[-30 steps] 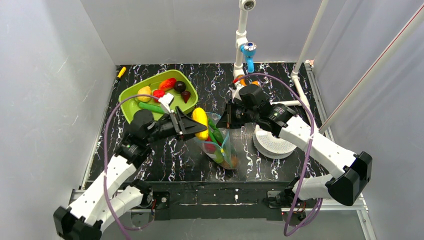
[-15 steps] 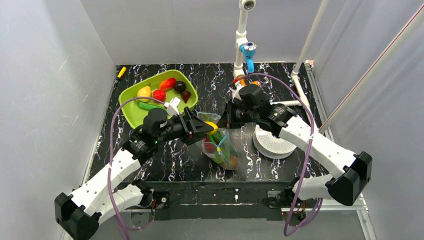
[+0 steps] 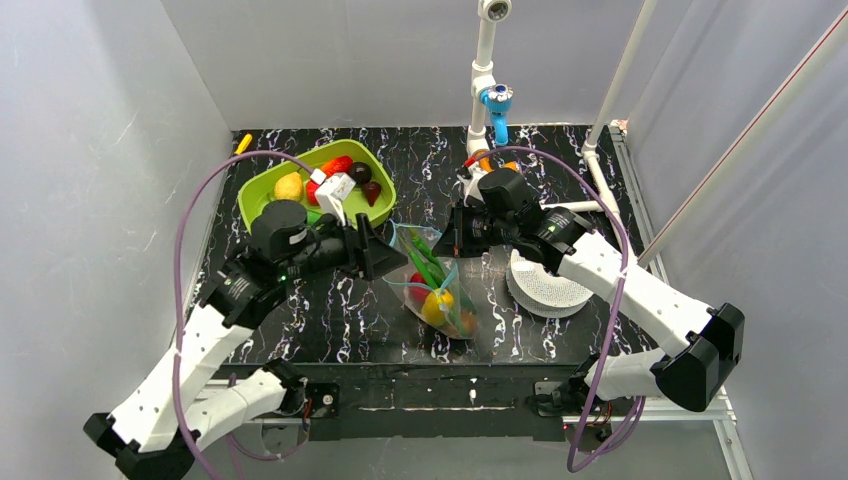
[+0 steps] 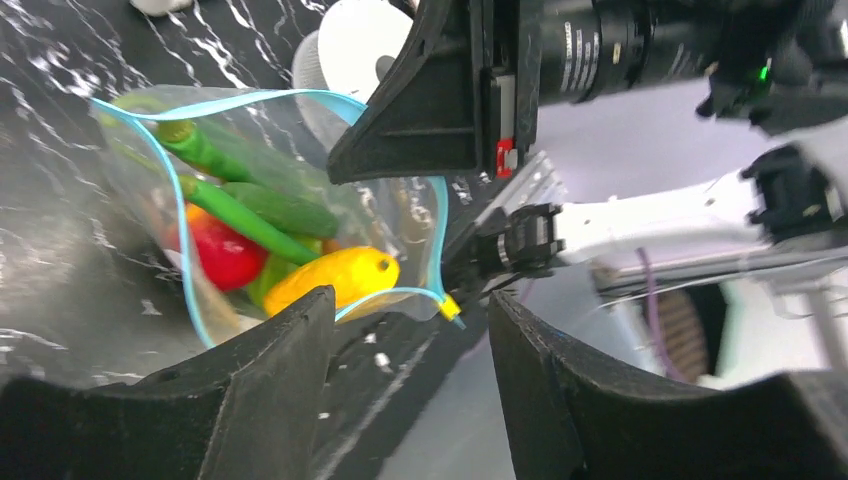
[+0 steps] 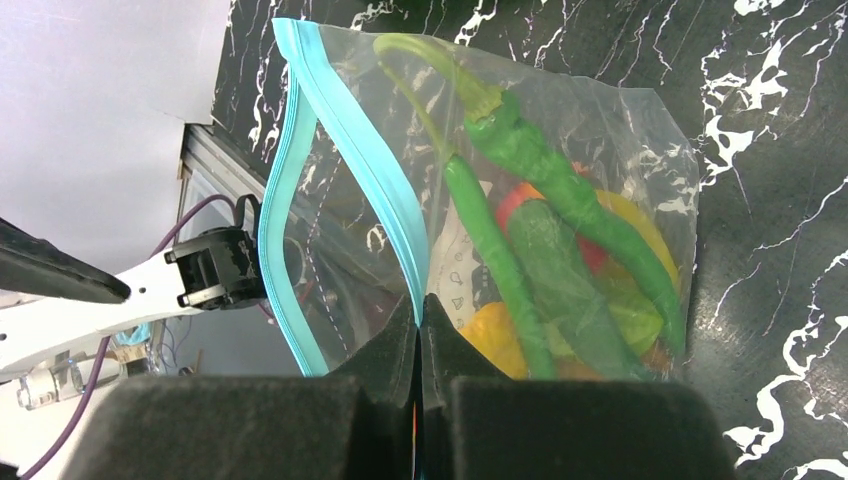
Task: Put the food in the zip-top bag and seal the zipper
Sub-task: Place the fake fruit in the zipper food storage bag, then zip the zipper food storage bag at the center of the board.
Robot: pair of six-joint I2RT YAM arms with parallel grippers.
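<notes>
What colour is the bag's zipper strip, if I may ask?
The zipper is light blue, clearest in the right wrist view.

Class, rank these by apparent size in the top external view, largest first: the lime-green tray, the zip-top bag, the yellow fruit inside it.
1. lime-green tray
2. zip-top bag
3. yellow fruit
No two look alike.

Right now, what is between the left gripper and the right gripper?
The zip-top bag, its mouth open toward the left gripper, green peppers inside. The right gripper pinches its zipper. The top view shows it.
</notes>
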